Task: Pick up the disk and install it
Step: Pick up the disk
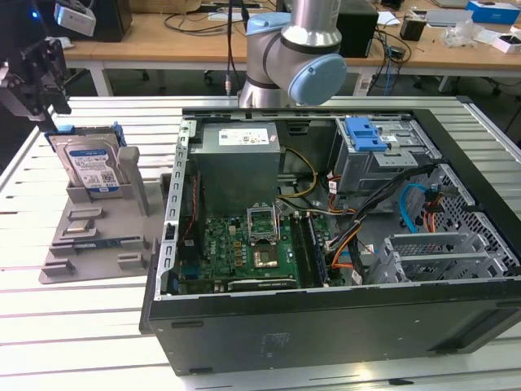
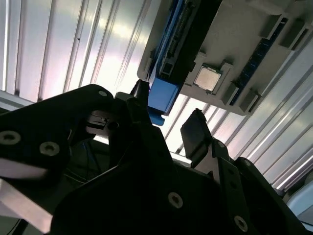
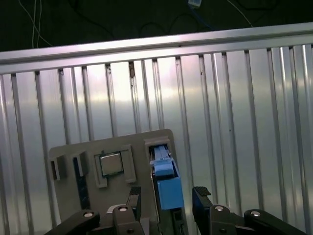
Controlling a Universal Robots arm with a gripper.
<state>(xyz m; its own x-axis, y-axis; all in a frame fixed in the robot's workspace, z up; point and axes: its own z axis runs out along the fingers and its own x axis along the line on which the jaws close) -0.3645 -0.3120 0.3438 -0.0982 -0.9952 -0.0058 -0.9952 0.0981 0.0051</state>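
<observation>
The disk (image 1: 91, 167) stands on edge in a grey holder (image 1: 98, 232) on the slatted table, at the exterior view's left. Its white-and-blue label faces the camera and blue rails frame it. My gripper (image 1: 47, 104) hangs just above the disk's upper left corner. In both wrist views the disk's blue rail (image 3: 166, 183) (image 2: 161, 95) lies in line with the gap between my fingers. My gripper (image 3: 167, 198) (image 2: 168, 120) is open, and the fingertips (image 3: 200, 195) stand apart from the rail without touching it.
An open computer case (image 1: 326, 334) fills the exterior view's middle and right, with a grey power supply (image 1: 236, 155), a motherboard and a drive bay with a blue latch (image 1: 364, 134). A processor chip (image 3: 111, 164) sits in the grey holder beside the disk. Cluttered desks stand behind.
</observation>
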